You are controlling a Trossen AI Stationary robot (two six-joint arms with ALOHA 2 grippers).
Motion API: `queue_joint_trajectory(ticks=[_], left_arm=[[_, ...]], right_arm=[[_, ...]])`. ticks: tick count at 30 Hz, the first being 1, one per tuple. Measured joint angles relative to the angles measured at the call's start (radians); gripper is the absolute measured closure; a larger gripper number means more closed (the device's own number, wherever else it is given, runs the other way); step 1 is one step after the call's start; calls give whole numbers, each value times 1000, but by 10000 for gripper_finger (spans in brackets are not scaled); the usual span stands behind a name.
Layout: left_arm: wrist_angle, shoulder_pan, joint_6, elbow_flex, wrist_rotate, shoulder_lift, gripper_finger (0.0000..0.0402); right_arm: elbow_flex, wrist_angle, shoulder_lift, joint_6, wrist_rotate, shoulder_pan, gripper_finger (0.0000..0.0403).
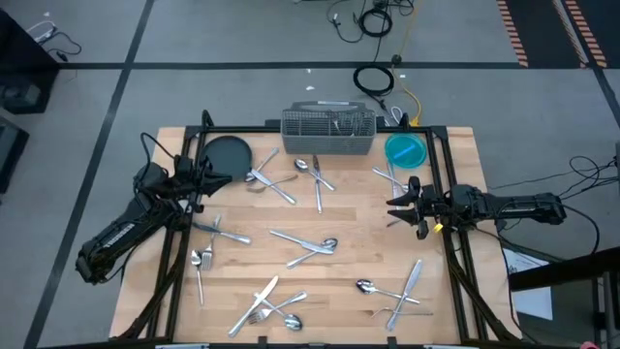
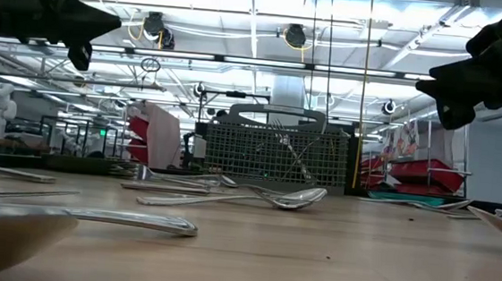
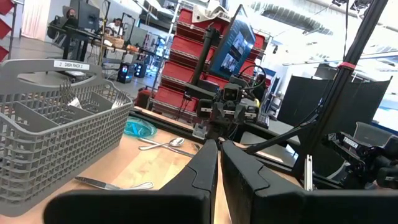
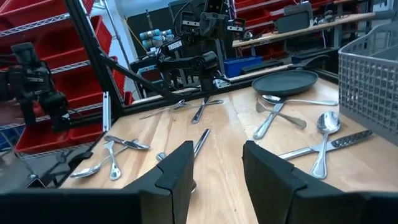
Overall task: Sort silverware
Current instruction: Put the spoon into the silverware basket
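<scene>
Silverware lies scattered flat on the wooden table (image 1: 358, 242): a fork and knife (image 1: 271, 184) by the dark round plate (image 1: 228, 153), a spoon and knife (image 1: 315, 174), a crossed pair mid-table (image 1: 310, 242), forks at the left (image 1: 201, 260), more near the near edge (image 1: 266, 305) (image 1: 397, 291). A few pieces stand in the grey caddy (image 1: 327, 131). My left gripper (image 1: 221, 178) hovers shut beside the plate, above the table (image 2: 90, 22). My right gripper (image 1: 395, 204) hovers open near the right edge (image 4: 217, 165), holding nothing.
A teal plate (image 1: 405, 150) sits at the far right next to the caddy. Black frame bars (image 1: 450, 194) run along the table's left, right and far edges. Cables lie on the floor beyond the far edge. People sit at a desk in the room (image 3: 93, 25).
</scene>
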Motion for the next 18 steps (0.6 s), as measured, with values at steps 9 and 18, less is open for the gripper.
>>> queue_joint_trajectory(ticks=[9, 18], left_arm=[[15, 0, -69, 0, -56, 0, 372], [236, 0, -212, 0, -210, 1, 372]], right_arm=[[0, 26, 0, 93, 64, 0, 275], [61, 592, 2, 372, 132, 0, 277]])
